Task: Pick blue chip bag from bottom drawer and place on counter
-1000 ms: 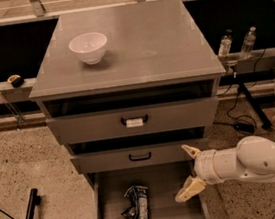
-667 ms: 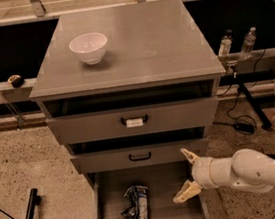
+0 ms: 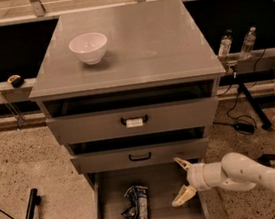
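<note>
My one camera sits high in front of the cabinet, mid range, tilted down at counter [image 3: 143,40] and drawer fronts, bottom drawer [image 3: 111,198] at frame bottom, gripper [image 3: 176,182] over it lower right, fingers apart.
</note>
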Tool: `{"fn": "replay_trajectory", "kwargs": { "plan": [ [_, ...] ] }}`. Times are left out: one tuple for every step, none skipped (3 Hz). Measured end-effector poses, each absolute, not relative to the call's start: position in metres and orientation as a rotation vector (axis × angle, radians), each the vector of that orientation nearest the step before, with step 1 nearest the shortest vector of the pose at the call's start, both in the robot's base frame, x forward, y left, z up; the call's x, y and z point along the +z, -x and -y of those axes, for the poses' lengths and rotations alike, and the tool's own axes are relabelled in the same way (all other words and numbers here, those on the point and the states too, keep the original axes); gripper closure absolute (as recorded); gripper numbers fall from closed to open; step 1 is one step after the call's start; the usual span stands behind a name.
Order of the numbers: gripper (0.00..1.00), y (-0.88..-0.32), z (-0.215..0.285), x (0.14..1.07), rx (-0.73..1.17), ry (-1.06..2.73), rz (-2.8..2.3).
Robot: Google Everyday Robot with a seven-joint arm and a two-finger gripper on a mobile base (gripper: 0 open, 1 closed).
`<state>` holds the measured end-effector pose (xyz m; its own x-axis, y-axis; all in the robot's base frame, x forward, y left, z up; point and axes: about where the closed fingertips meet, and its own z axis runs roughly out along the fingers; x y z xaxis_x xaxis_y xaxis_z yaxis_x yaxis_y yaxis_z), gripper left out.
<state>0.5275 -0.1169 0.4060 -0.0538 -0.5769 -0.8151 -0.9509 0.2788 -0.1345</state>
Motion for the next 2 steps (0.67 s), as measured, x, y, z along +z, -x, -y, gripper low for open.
{"fn": "replay_trajectory", "kwargs": {
  "plan": [
    [0.00, -0.548, 0.124, 0.405, 0.594, 1.472, -1.728],
    [0.00, -0.558, 0.102, 0.376, 0.530, 1.521, -1.677]
  ]
}}
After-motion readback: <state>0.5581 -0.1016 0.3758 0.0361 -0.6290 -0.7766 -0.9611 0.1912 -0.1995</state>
